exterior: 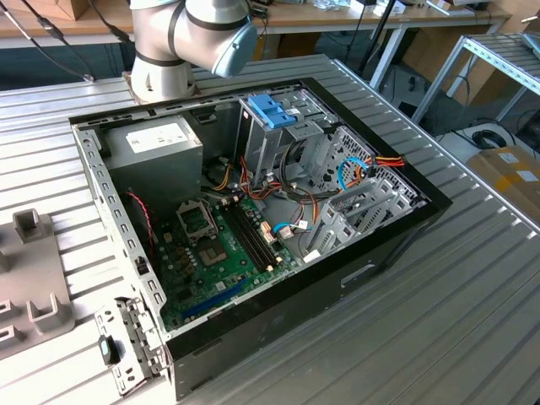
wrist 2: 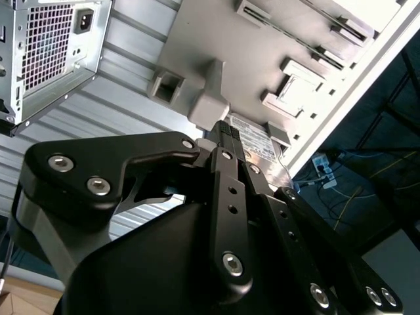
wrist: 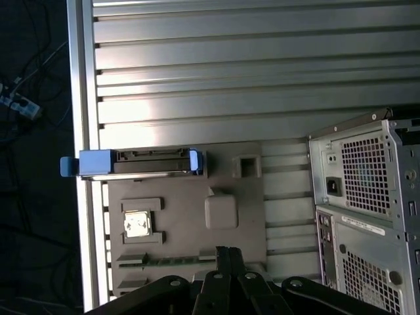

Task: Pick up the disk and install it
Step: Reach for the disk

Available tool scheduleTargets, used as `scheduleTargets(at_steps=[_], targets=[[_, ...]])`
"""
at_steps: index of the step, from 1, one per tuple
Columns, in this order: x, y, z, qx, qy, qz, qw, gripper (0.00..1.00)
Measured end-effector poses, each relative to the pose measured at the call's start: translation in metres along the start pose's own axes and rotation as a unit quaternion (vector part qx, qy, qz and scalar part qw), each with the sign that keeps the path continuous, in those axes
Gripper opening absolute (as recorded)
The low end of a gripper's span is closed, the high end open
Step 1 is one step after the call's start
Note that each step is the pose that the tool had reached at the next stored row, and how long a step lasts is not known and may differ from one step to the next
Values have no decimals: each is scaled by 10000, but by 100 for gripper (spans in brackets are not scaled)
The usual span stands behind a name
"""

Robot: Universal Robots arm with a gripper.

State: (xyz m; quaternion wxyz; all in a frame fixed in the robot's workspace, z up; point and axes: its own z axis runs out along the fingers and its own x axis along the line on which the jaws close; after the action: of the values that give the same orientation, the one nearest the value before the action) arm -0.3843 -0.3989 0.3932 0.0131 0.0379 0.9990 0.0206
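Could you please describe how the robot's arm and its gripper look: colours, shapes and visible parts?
In the exterior view, the arm has thick, round silver-grey segments with a light-blue joint cap. In the second wrist view, the gripper is matte black, built of flat angular links joined by silver screw heads, and ends in two narrow straight fingers.

Exterior view: high up, mid-range, angled down into the open computer case on the slatted table. First wrist view: looks past the gripper squarely onto the fixture plate beyond it. Second wrist view: tight behind the gripper, oblique. Both wrist views share the fixture plate, the computer case's rear and the slatted table.
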Motion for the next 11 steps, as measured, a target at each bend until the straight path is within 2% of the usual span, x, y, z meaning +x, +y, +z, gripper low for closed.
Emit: scheduleTargets(at_steps=[11], targets=[[78,-6,-2,2,0,0,10000,10]])
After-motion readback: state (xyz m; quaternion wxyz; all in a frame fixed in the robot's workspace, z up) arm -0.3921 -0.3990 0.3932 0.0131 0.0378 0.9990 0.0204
